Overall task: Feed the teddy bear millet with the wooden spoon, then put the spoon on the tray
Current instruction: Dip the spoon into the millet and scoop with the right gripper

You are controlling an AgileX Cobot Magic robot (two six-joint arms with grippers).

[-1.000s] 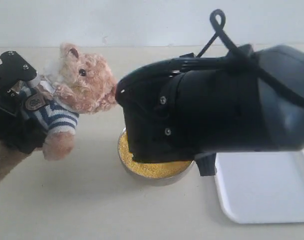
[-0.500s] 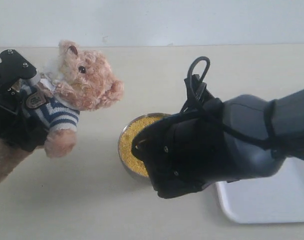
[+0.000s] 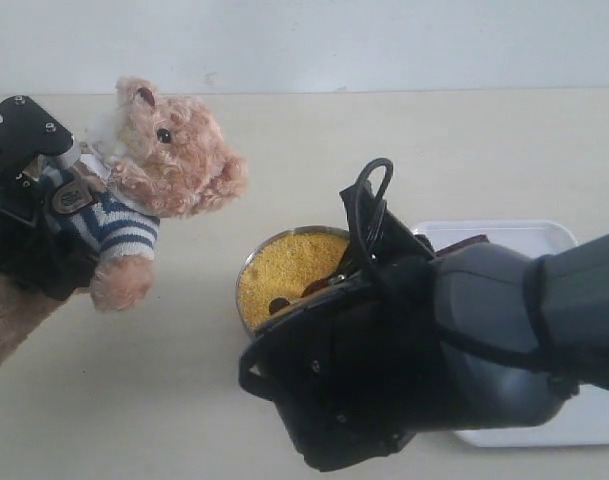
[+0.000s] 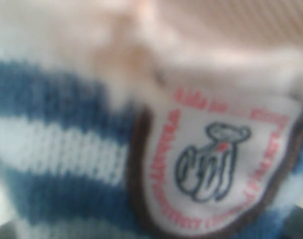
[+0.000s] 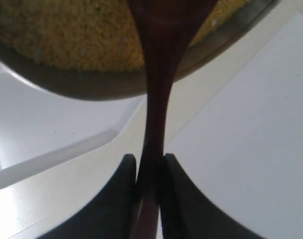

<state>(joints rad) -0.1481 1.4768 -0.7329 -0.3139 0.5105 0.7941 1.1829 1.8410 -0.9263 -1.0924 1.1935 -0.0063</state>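
Landmark: a shallow metal bowl (image 3: 242, 292) on a pale table (image 3: 164, 400); every place below is given from this bowl.
Left gripper (image 3: 29, 140): well to the left of the bowl; its jaws are buried in plush, so the grip is not shown directly; the bear is carried off the table, so it reads as clamped on the bear's body.
Teddy bear (image 3: 169, 165): left of the bowl and raised above it; leaning, with its muzzle turned toward the bowl; the left wrist view is filled by its striped shirt and chest badge (image 4: 211, 164).
Millet (image 3: 284, 262): a yellow mound filling the bowl.
Wooden spoon (image 5: 158, 74): its oval end sits over the millet, apparently dipped in; the slim handle runs back from the bowl toward the tray side.
Right gripper (image 5: 147, 162): just right of the bowl; its two black fingers are pressed together on the spoon's handle.
Tray (image 3: 514, 235): just right of the bowl, partly hidden under the right arm.
Key relation: the bear's muzzle lies left of the spoon's tip and higher; the spoon's long axis already points that way; the right arm holds the spoon, so a likely next move is lifting a scoop leftward to the muzzle.
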